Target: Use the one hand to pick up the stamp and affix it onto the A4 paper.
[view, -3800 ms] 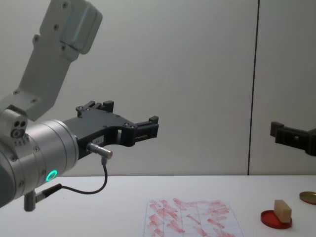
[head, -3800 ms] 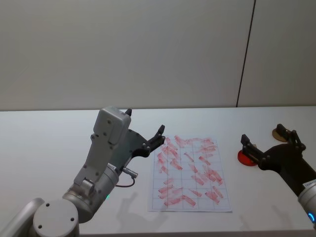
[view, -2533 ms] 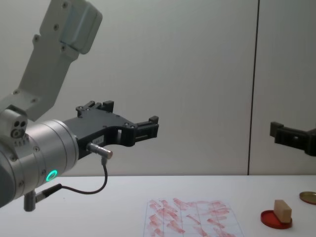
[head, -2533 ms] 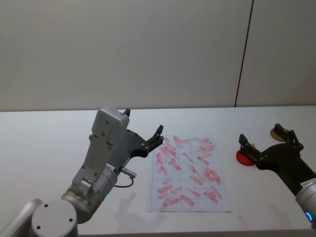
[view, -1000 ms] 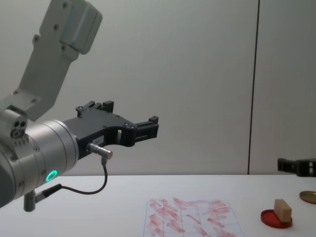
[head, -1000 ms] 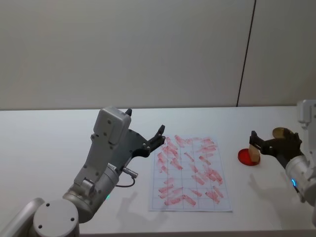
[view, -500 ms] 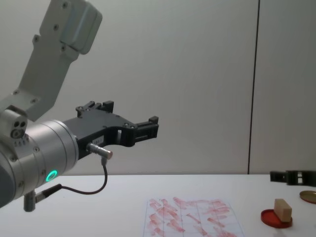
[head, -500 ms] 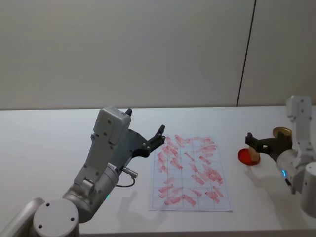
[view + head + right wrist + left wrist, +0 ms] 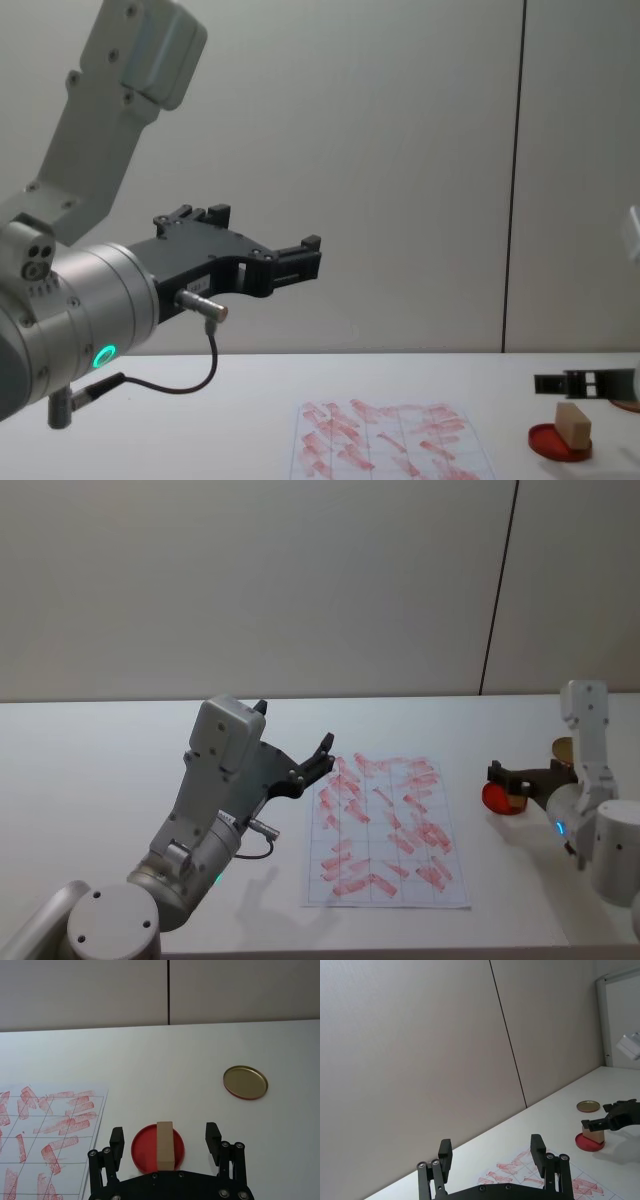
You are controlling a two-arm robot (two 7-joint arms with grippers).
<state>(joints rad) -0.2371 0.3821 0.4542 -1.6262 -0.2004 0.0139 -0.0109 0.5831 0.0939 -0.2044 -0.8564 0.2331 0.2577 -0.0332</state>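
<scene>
The stamp (image 9: 165, 1146), a small tan wooden block, stands upright on a round red ink pad (image 9: 142, 1150). My right gripper (image 9: 165, 1137) is open, one finger on each side of the stamp without touching it. From the chest, the right gripper (image 9: 577, 383) hangs just above the stamp (image 9: 572, 424). The A4 paper (image 9: 385, 830), gridded and covered in red marks, lies flat at the table's middle, left of the pad (image 9: 497, 799). My left gripper (image 9: 312, 763) is open and empty, held high beside the paper's left edge.
A gold disc (image 9: 245, 1082) lies on the white table beyond the pad, also visible from the left wrist (image 9: 588, 1106). The left arm's grey body (image 9: 80, 300) rises at the left. A wall with a dark vertical seam (image 9: 512, 180) backs the table.
My right gripper has come down and drawn in over the ink pad, its fingers now just above the stamp's top. The left arm, stamp and paper have not moved.
</scene>
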